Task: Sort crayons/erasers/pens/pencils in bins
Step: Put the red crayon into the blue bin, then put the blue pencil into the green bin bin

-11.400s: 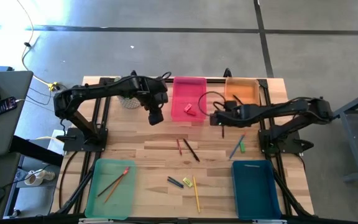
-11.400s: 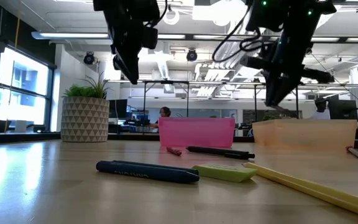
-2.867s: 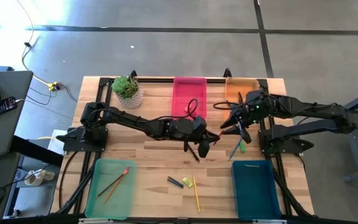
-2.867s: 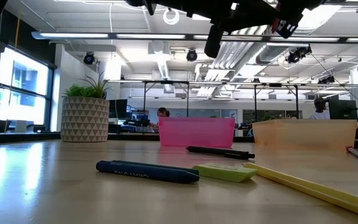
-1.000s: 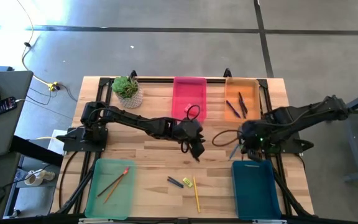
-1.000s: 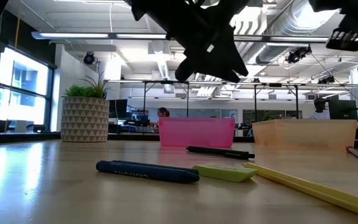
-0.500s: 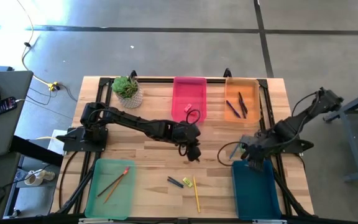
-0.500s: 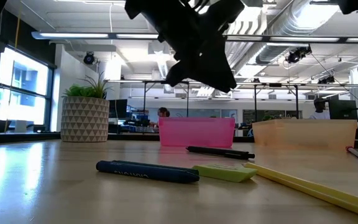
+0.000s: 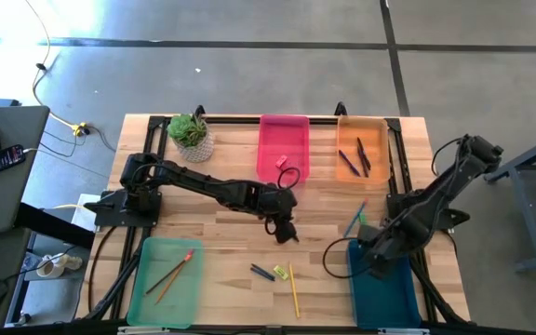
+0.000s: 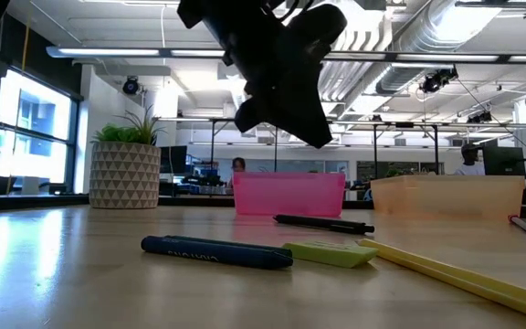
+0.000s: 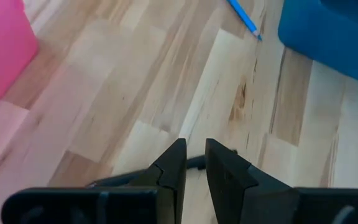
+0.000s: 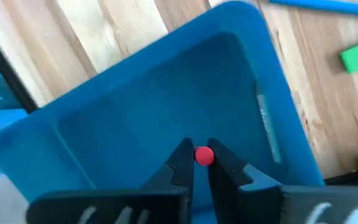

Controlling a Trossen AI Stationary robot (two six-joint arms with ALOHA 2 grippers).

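Right wrist view: the right gripper (image 12: 199,163) is clamping a red crayon (image 12: 203,155) end-on, directly above the dark teal-blue bin (image 12: 135,118). At table centre, the left gripper (image 11: 194,163) is narrowing crosswise over a dark pen (image 11: 197,162).

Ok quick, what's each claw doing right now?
Left gripper: low over the black pen; nearly shut.
Right gripper: shut on a red crayon, above the teal bin.
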